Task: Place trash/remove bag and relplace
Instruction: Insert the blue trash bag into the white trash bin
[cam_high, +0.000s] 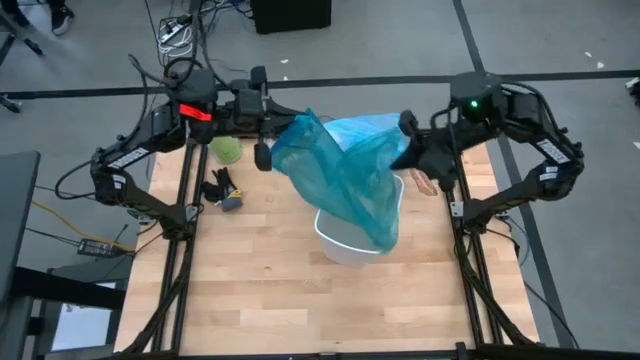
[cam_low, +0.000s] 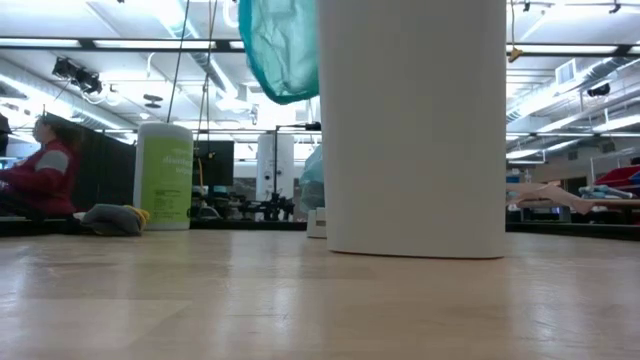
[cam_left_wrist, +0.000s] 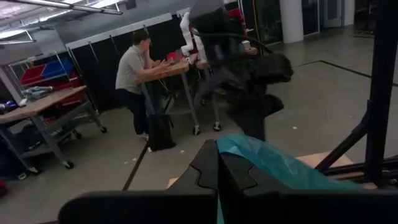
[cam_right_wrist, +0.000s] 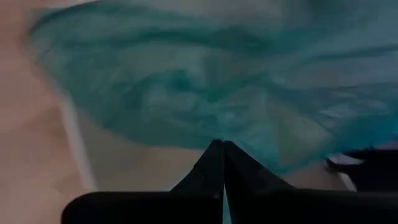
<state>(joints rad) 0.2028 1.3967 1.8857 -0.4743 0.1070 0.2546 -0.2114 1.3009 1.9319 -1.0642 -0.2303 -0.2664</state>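
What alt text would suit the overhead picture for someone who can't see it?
Two dark robot arms hold a teal-green plastic bag stretched between the left gripper and right gripper, above a white bin on a wooden table.

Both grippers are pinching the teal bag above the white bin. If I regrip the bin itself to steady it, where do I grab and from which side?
Judging by the views, take the white bin by its bare rim on the left arm's side, coming down from above. The teal bag, stretched between the left gripper and right gripper, drapes over the rim's right side, and the wall looks thin enough to pinch.
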